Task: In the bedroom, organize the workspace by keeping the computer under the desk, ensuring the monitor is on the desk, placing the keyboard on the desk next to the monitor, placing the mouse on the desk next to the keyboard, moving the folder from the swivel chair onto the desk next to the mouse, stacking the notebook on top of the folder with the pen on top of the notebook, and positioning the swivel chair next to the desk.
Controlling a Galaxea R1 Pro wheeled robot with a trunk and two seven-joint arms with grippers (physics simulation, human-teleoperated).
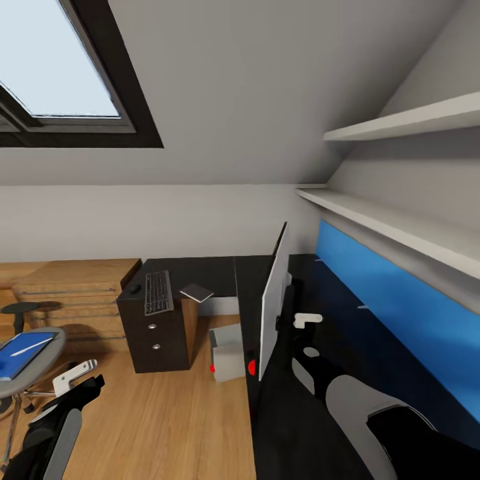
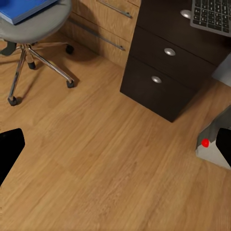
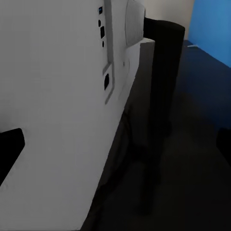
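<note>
Right wrist view: monitor [image 3: 57, 120] back ports.

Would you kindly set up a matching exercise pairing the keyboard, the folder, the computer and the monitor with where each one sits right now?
Things:
1. keyboard
2. folder
3. computer
4. monitor

Places:
A. on the floor under the desk
B. standing on the desk, seen edge-on
C. on the seat of the swivel chair
D. flat on the desk above the black drawers

Pairs: 1-D, 2-C, 3-A, 4-B
</note>
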